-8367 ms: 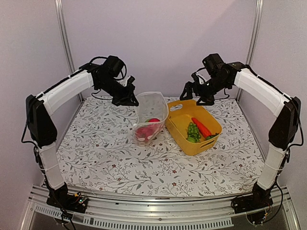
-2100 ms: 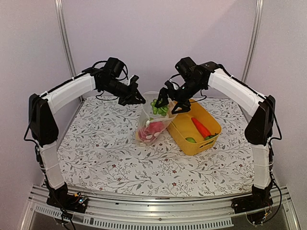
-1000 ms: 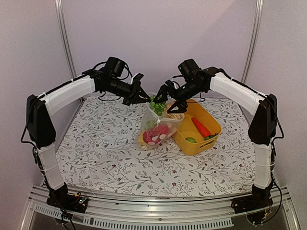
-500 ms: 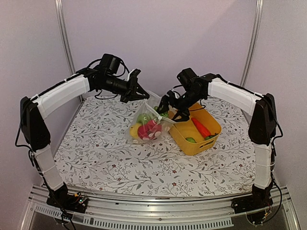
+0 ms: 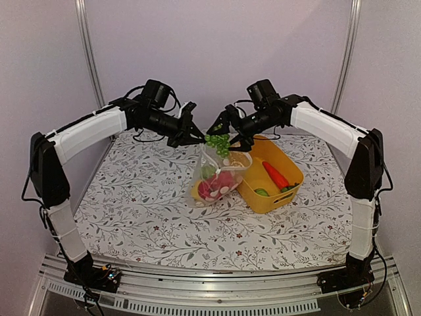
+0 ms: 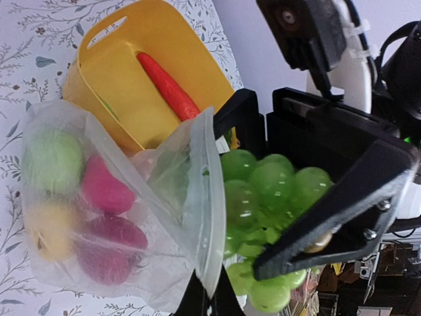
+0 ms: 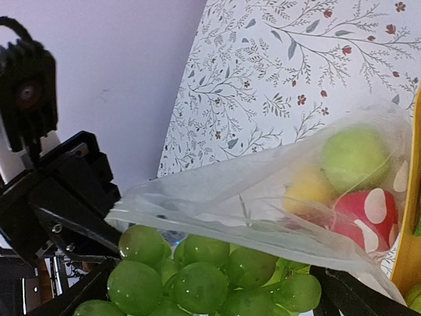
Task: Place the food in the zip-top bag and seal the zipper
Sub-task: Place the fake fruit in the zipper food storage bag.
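Observation:
The clear dotted zip-top bag [image 5: 217, 176] hangs from my left gripper [image 5: 192, 135], which is shut on its mouth edge [image 6: 208, 217]. Inside the bag are a green round fruit [image 7: 355, 155], a yellow lemon [image 7: 308, 189] and red pieces [image 6: 105, 187]. My right gripper [image 5: 227, 133] is open around a bunch of green grapes [image 5: 217, 142] and holds it right at the bag's mouth, outside the rim [image 7: 197, 271]. The grapes press against the bag's edge in the left wrist view [image 6: 263, 210]. The orange-red carrot [image 5: 276, 175] and a green piece [image 5: 261, 192] lie in the yellow tub.
The yellow plastic tub [image 5: 286, 191] stands on the flowered tablecloth just right of the bag, touching it. The two grippers are very close together above the bag. A back wall and metal posts frame the table.
The bag has swung back right against the tub. My right gripper has moved with the grapes to the bag's mouth, and my left gripper has shifted slightly down and right.

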{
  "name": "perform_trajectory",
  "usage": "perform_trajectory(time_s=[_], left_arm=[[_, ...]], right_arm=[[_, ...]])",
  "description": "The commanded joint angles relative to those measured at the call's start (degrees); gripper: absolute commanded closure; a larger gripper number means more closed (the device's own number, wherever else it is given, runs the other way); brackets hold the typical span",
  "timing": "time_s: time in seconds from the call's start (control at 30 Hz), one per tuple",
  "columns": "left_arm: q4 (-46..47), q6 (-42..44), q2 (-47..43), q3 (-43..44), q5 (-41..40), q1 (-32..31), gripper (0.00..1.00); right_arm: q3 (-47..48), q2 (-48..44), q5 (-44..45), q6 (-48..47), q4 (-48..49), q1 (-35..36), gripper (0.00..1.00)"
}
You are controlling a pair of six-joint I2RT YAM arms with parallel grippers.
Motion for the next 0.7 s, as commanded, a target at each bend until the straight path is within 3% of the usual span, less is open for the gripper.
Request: perform_trajectory(time_s=[0.0, 0.13, 0.43, 0.5, 0.57, 0.67], left_arm=[[-1.09, 1.18, 1.73, -1.51, -1.36, -0.60, 1.00], [-1.10, 1.18, 2.22, -1.13, -1.78, -0.51, 1.00], [-2.86, 1.65, -0.69, 0.40, -6.36, 0.38, 1.00], [-2.32, 1.57, -1.84, 0.05, -6.74, 0.82, 1.00], [-1.10, 1.40, -2.53, -0.45, -6.09, 1.13, 1.00], [2.95, -0.14, -2.92, -1.93, -2.02, 0.96, 1.00]], right_arm=[[-2.38, -4.06, -11.20, 2.05, 8.98, 1.33, 0.01], [-3.88, -4.90, -15.12, 2.31, 11.49, 1.69, 0.01], [-11.74, -9.18, -5.49, 1.11, 9.75, -0.40, 0.01], [-12.08, -10.44, 1.58, -0.54, 4.98, -0.32, 0.01], [-4.89, -8.94, 14.48, -8.06, -6.76, 1.45, 0.01], [-2.55, -5.28, 9.84, -13.55, -9.73, 1.50, 0.01]])
